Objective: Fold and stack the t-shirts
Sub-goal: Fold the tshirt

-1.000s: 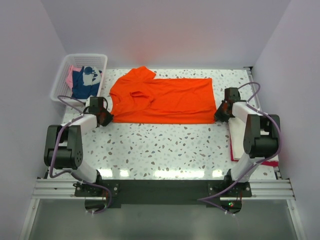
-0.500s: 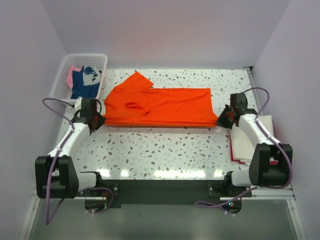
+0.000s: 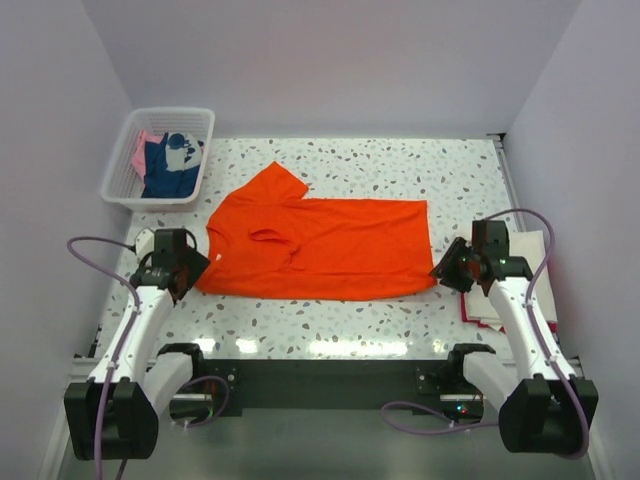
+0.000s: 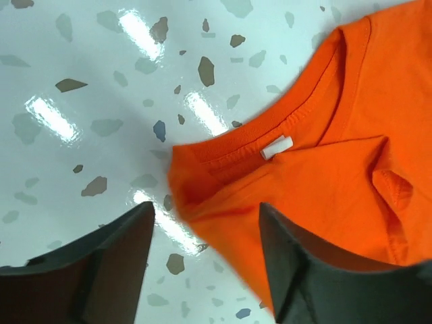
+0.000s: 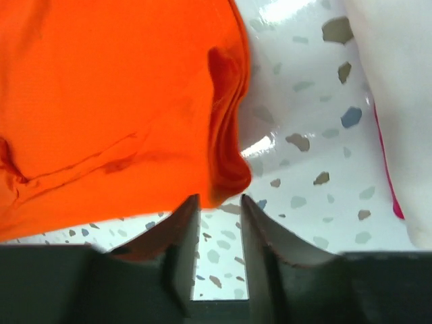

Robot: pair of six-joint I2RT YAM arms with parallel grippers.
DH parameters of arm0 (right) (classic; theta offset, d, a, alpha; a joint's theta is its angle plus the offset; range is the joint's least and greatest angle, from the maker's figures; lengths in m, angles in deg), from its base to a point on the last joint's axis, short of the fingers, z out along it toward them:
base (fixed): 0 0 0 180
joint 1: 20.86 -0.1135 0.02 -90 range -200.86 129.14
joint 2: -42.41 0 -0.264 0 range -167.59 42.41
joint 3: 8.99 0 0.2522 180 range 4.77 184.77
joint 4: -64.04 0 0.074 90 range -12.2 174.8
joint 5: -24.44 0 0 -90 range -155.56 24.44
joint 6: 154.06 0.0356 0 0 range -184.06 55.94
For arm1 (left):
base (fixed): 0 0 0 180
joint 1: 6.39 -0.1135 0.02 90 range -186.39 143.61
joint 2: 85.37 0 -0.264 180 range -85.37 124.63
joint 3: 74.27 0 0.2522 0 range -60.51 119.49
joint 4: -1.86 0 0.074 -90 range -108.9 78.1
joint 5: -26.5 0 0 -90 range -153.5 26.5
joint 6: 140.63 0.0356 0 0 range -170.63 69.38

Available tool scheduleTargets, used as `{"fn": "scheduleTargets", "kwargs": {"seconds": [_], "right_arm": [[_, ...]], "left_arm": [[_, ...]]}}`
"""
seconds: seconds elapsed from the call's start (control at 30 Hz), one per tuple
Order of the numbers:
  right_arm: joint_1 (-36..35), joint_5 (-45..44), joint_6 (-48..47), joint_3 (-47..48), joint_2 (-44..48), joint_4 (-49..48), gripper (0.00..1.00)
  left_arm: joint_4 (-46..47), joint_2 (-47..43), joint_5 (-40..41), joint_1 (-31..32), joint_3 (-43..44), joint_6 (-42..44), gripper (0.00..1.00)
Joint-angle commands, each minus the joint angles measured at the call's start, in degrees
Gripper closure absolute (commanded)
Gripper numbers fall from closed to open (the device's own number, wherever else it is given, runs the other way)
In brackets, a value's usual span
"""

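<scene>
Straddling the collar corner of the orange t-shirt (image 4: 324,169), the left claw (image 4: 204,210) stands wide and grips nothing. The right claw (image 5: 219,199) is narrow, with the bunched hem corner right at its tips; whether it pinches that corner I cannot tell. Beyond the claws, the orange shirt lies spread across the middle of the table (image 3: 400,170), one sleeve pointing to the far side, with no finished fold that I can see. Beside the right arm a cream-white t-shirt (image 5: 398,81) lies on a red t-shirt (image 3: 466,314), so a stack looks begun. In the basket (image 3: 125,165) at the far left lie a navy blue t-shirt (image 3: 170,170) and a pink t-shirt (image 3: 143,155). Most of the job seems left.
</scene>
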Motion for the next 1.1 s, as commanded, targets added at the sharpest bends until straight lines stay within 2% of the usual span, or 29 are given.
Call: {"fn": "scheduleTargets", "kwargs": {"seconds": [0.0,0.03,0.13,0.17,0.33,0.43,0.53,0.63,0.73,0.83,1.07], "right_arm": [[0.5,1.6,-0.9,0.0,2.5,3.5,0.59],[0.5,0.9,-1.4,0.9,3.0,4.0,0.51],[0.5,0.1,-4.2,3.7,4.0,3.8,0.4],[0.4,0.3,-4.8,4.2,4.2,3.3,0.37],[-1.2,1.0,-7.1,8.4,0.5,-1.7,0.37],[-8.1,-2.0,-8.0,12.3,-4.5,-4.5,0.38],[-14.0,-5.7,-8.2,15.8,-9.5,-7.7,0.39],[-15.6,-5.6,-8.3,17.9,-13.9,-10.5,0.4],[-15.7,-5.4,-9.0,19.8,-16.4,-11.8,0.4],[-15.8,-4.6,-9.8,21.2,-18.8,-13.0,0.4],[-15.7,-3.3,-9.9,22.0,-22.0,-15.4,0.4]], "left_arm": [[-2.4,-1.7,1.1,-0.5,1.0,-2.6,0.29],[-2.3,-2.2,0.8,-0.5,2.0,-1.1,0.28],[1.2,-3.1,-0.7,-0.5,4.2,3.5,0.28],[2.9,-3.1,-3.8,-0.5,4.5,5.0,0.3],[11.4,2.7,-10.7,-0.3,8.0,9.8,0.36],[14.2,9.3,-13.3,0.9,11.3,12.4,0.41],[16.3,16.2,-15.1,5.4,14.7,13.9,0.46],[16.7,22.1,-14.0,9.2,17.0,13.6,0.62],[19.4,26.0,-14.6,9.8,16.5,12.4,0.78],[21.0,30.3,-15.3,9.9,17.0,11.7,0.86],[23.6,38.7,-17.3,10.5,19.9,10.8,0.89]]}}
